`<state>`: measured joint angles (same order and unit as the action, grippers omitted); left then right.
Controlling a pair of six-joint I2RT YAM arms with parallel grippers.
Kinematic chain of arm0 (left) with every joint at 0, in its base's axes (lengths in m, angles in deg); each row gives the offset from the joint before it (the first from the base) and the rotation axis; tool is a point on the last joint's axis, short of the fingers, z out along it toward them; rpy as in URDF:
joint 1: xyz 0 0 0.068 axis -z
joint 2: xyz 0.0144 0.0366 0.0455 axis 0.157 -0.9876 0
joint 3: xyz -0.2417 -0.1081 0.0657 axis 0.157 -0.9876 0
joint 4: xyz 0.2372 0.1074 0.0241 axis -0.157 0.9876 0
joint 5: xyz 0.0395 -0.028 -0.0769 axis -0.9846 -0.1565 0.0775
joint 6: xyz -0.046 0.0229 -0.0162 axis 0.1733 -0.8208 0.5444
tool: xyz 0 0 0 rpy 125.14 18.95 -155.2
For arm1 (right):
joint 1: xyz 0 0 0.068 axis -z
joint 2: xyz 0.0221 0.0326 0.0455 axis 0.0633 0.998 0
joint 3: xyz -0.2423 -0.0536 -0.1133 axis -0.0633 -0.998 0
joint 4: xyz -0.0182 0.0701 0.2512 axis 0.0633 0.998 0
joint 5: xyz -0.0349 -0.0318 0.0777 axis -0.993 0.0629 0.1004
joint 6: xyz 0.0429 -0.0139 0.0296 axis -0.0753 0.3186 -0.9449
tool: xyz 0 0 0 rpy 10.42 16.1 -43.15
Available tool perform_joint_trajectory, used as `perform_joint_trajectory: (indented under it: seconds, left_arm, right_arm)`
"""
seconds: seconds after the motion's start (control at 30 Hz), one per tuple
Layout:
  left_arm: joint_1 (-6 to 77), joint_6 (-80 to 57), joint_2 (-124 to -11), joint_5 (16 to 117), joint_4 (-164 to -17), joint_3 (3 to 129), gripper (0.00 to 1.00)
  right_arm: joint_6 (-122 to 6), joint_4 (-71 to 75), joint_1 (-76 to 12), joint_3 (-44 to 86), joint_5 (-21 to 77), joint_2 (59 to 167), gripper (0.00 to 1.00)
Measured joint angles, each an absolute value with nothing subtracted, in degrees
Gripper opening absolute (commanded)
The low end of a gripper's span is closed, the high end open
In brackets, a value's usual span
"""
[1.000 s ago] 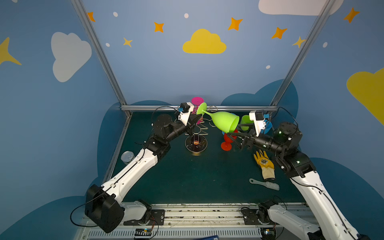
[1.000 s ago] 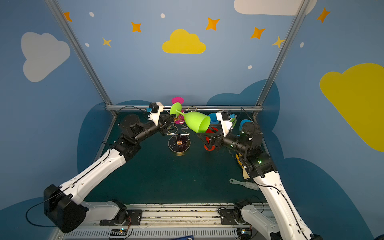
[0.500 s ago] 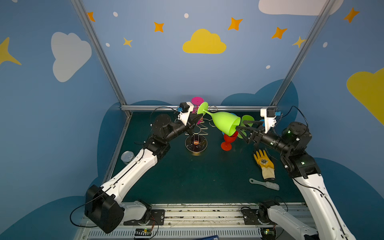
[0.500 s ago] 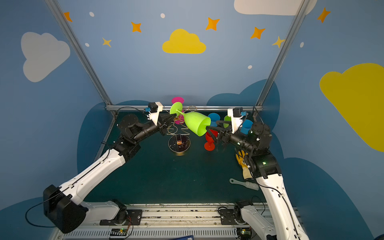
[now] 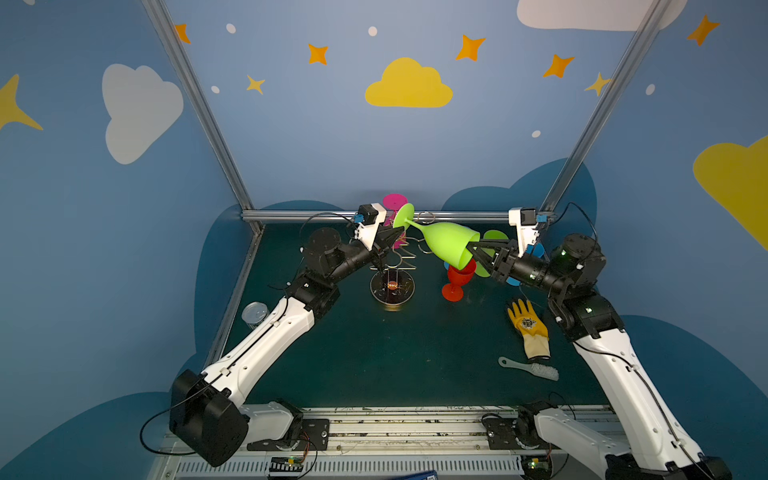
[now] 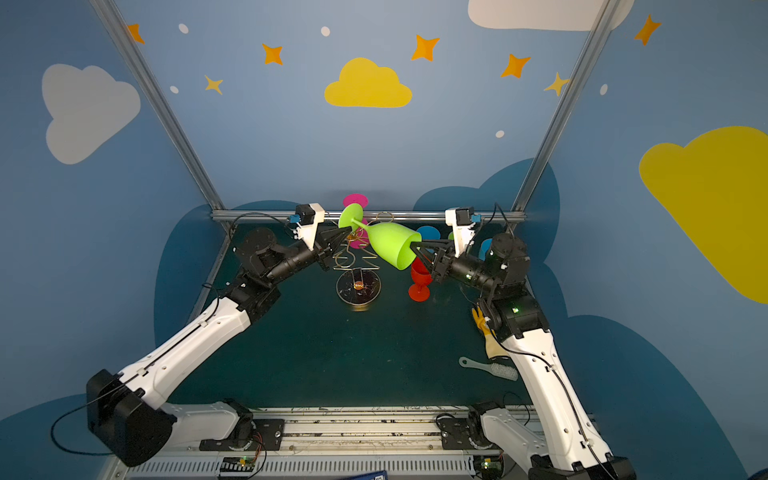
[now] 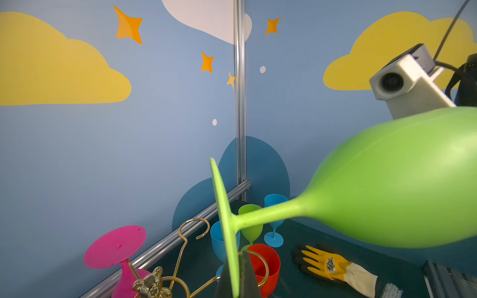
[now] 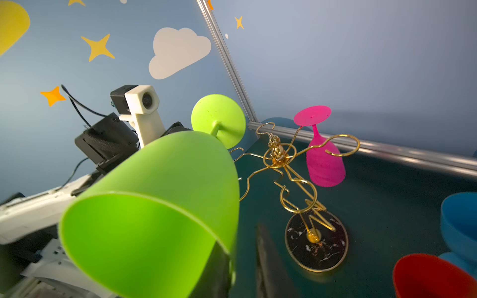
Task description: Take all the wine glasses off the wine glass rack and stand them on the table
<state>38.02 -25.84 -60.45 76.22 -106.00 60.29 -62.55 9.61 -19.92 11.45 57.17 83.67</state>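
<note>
A green wine glass [image 5: 446, 245] lies sideways in the air beside the top of the gold wine glass rack [image 5: 394, 266]. My left gripper [image 5: 395, 237] is shut on the edge of its round foot [image 7: 227, 232]. My right gripper [image 5: 469, 250] is at the bowl's mouth, still open around the rim. One finger is inside the bowl and the other finger [image 8: 265, 258] is outside. A pink wine glass [image 8: 324, 162] hangs upside down from a rack arm. The rack's dark round base [image 6: 358, 286] stands on the mat.
A red glass [image 5: 457, 274] stands upright just below the right gripper, with blue glasses [image 7: 275, 206] and another green one [image 7: 250, 227] behind it. A yellow glove [image 5: 530, 328] and a brush [image 5: 532, 368] lie at the right. A clear round lid [image 5: 254, 311] is at the left edge.
My right gripper has shifted a little at the green glass's mouth and is still open around its rim. The left gripper and glass have stayed put.
</note>
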Motion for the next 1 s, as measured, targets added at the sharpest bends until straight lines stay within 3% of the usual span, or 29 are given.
perform_joint_trajectory:
  seconds: [0.07,0.2,0.23,0.4,0.5,0.7,1.0]
  left_arm:
    - [38.02,-26.03,-60.45,76.13,-106.18,60.14,0.03]
    - [38.02,-26.34,-60.45,75.82,-106.37,59.99,0.05]
    - [38.02,-26.36,-60.45,75.69,-106.4,59.94,0.11]
    - [38.05,-26.47,-60.34,73.75,-106.5,59.66,0.68]
    - [37.89,-26.25,-58.97,71.21,-107.2,57.98,0.84]
    - [35.47,-26.58,-55.25,66.47,-107.23,55.44,0.93]
    - [20.5,-23.48,-44.58,61.4,-110.99,45.8,0.93]
  right_arm:
    - [-62.95,9.55,-20.29,11.59,57.1,83.69,0.0]
    - [-62.9,9.79,-20.62,11.59,56.68,83.67,0.0]
    - [-62.88,10.03,-20.62,11.65,56.42,83.65,0.0]
    - [-61.63,14.51,-20.73,13.12,52.49,82.64,0.0]
    - [-59.67,18.62,-20.71,14.45,49.52,80.19,0.0]
    - [-53.18,29.02,-20.71,22.4,43.46,76.11,0.0]
    - [-43.84,48.91,-20.71,32.66,34.22,73.72,0.0]
